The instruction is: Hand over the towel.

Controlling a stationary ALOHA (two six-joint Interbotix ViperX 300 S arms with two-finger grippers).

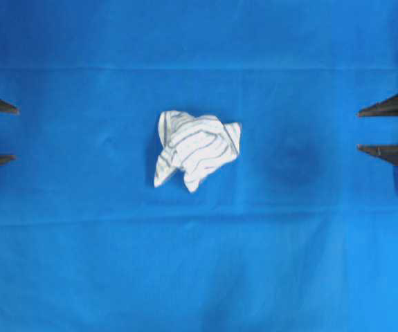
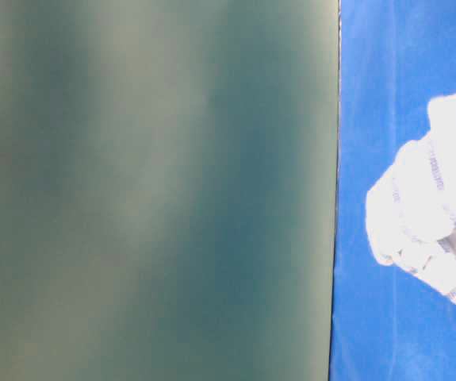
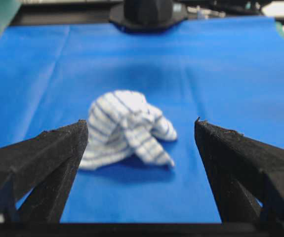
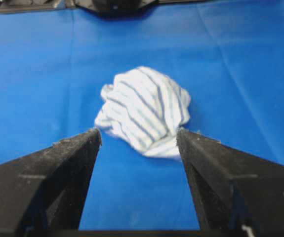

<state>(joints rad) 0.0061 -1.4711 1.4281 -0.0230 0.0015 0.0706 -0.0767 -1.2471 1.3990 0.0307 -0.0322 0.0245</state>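
step: pickup not begun | crumpled white blue-striped towel point(image 1: 195, 150) mid-table on plain blue cloth point(image 1: 81, 242) | my left gripper point(image 1: 15, 135) and right gripper point(image 1: 358, 130) both spread, empty, well apart from it | next: one reaches in, pinches a raised fold

I can read no writing, label, brand, number or sign in any of my views. The towel point(image 1: 196, 149) lying ahead of my jaws carries only thin blue-grey stripes, no lettering. The blue cloth point(image 1: 199, 263) beneath it is plain. Small white patches low beside my right jaws are too cropped to read.
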